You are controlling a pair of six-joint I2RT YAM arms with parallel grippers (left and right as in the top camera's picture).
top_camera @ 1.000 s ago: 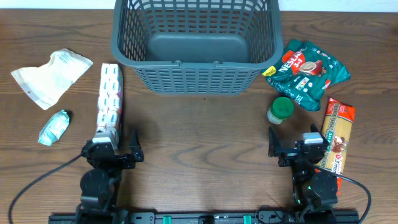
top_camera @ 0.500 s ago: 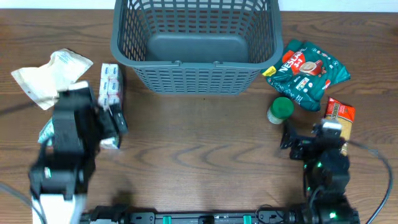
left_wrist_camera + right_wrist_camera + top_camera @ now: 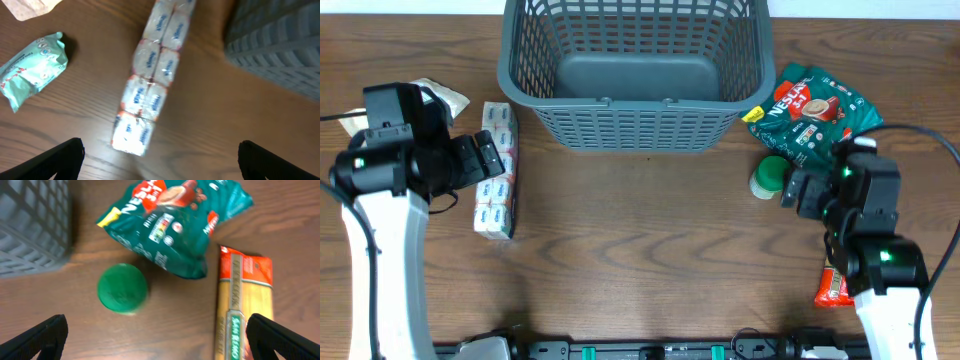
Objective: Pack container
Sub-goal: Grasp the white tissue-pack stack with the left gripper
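Change, left arm (image 3: 380, 200): off its parked spot at the near edge of the bench (image 3: 640, 260) a second ago, now swung out over the left-hand goods.
Left tool (image 3: 160, 167): released, jaws spread wide, hovering above the near end of the white pack strip (image 3: 150, 85); touching nothing.
Change, right arm (image 3: 880, 270): also off its parked spot, pushed forward over the pasta pack (image 3: 245, 305).
Right tool (image 3: 160, 347): released, jaws wide, empty; green jar (image 3: 122, 288) just ahead and a little left of centre, coffee bag (image 3: 175, 225) beyond it.
Goods: lying as a second ago; teal pouch (image 3: 32, 70) beside the strip, nothing lifted.
Basket (image 3: 635, 125): upright at the far middle of the bench, floor bare, well apart from both tools.
Meaning for the task: reach begun on both sides, packing itself not yet started; likely first picks the strip on the left, the jar on the right.
Next move, as a guess: descent and closing on each, then a carry over the basket rim.
Risk: strip long and soft, apt to sag if gripped at one end; jar round, apt to tip or roll if nudged.
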